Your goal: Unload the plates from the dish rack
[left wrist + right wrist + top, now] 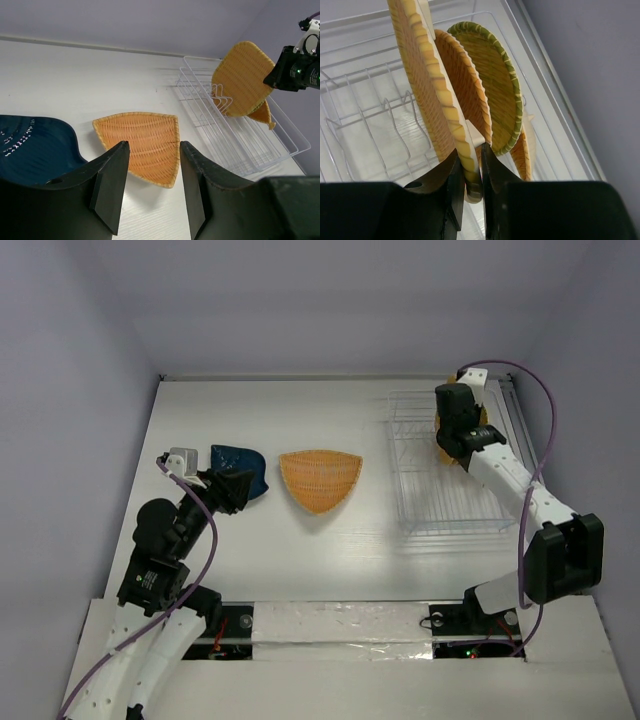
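Two plates lie flat on the white table [200, 560] in the top view: we see the dark blue plate [240, 468] at the left gripper [232, 490] and the orange leaf-shaped woven plate [320, 480] just beside it, tip toward the near edge. The right gripper [455, 445] hangs over the white wire dish rack [450, 510]. From the left wrist we see those jaws spread and empty. From the right wrist we see the fingers [451, 175] pinched on the lower rim of the orange rounded-square woven plate [415, 65], which stands upright on edge over the rack.

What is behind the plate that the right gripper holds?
A round green-rimmed plate, standing in the dish rack. The held plate and the right gripper cover its lower part, so its slot cannot be seen.
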You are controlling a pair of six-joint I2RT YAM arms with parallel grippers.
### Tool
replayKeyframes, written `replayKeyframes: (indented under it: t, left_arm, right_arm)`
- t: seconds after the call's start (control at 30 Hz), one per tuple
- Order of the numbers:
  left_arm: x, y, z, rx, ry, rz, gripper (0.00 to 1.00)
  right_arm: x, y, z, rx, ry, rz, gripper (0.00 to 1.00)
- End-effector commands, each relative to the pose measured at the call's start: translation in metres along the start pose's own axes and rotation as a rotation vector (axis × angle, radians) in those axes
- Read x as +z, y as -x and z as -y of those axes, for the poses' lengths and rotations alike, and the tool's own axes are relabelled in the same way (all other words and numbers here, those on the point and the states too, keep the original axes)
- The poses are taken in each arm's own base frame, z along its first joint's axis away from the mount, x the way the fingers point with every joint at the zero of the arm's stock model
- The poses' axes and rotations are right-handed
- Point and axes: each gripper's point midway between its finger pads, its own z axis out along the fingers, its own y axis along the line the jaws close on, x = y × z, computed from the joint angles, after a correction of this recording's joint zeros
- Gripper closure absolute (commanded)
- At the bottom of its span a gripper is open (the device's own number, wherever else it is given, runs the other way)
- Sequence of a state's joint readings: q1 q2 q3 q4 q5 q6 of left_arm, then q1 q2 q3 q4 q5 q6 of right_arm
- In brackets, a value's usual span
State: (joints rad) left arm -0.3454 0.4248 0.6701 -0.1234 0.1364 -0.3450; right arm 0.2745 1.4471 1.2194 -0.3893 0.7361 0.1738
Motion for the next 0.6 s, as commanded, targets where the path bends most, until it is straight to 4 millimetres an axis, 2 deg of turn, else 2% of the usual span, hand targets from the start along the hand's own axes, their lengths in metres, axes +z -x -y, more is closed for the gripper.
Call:
replayKeyframes:
  t: [0.0,0.13,0.2,0.57]
  left_arm:
    - [0.002,0.015,0.009,0.005,-0.038,0.049,0.58]
    - [0.001,0.015,0.009,0.005,-0.04,0.05,0.58]
    - [0.001,0.015,0.009,0.003,-0.039,0.052,0.58]
    - [0.001,0.016,0.008,0.004,-0.034,0.056,0.57]
  right_arm:
    - [-0.028,0.05,0.007,0.021,-0.022,0.129,1.0]
    - [-0.043,0.058,0.012,0.003,-0.054,0.143,1.0]
    - [-0.054,0.069,0.016,0.014,-0.063,0.163,1.0]
    - [-0.118,0.103,0.062,0.133,-0.063,0.24,1.0]
